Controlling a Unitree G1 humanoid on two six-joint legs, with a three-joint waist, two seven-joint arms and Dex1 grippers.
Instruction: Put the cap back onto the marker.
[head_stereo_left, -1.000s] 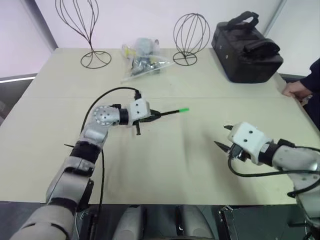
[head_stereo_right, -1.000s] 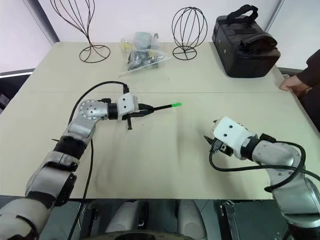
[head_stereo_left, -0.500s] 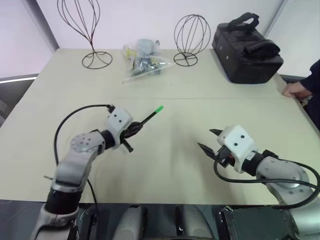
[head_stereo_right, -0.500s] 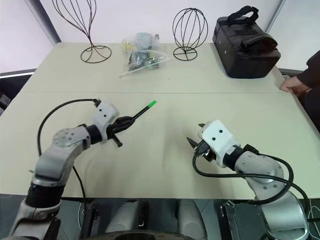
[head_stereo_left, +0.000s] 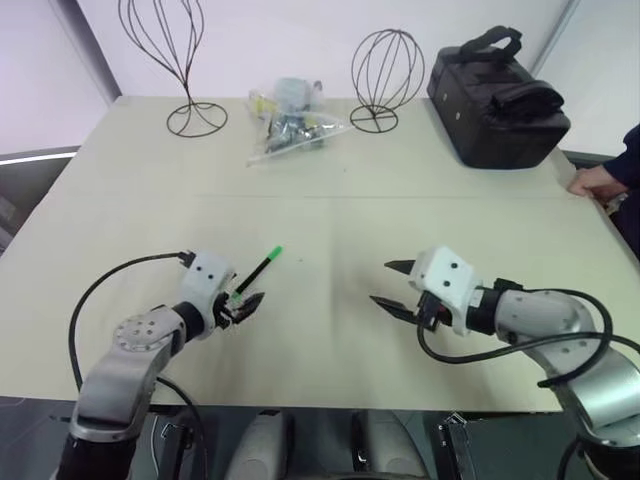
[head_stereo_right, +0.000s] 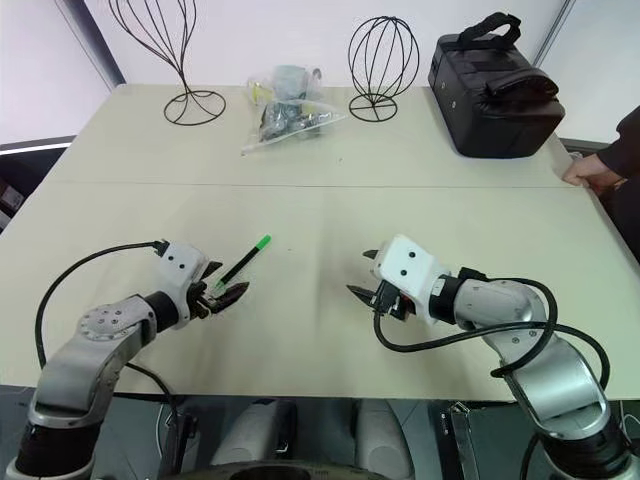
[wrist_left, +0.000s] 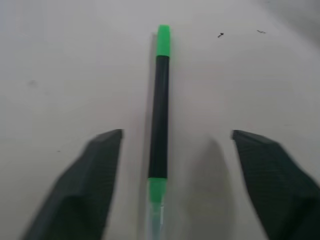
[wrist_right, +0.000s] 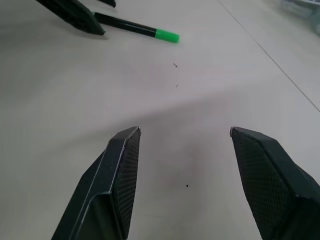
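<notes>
The left tool (wrist_left: 175, 150) stands wide open, the marker (wrist_left: 159, 107) lying on the surface (head_stereo_left: 330, 330) between its fingers, green cap (wrist_left: 163, 40) on the far end. The right tool (head_stereo_left: 393, 287) hangs open, empty, well apart. A straight, slow retreat would likely avoid nudging the marker.

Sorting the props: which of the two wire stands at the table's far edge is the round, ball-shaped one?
The ball-shaped wire stand beside the black bag; the other wire stand is taller and teardrop-shaped, near the far left corner.

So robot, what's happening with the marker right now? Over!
Left gripper open, fingers either side of the marker. Marker flat on the table, green cap on its far end. Right gripper open, empty. Nothing blocking.
</notes>
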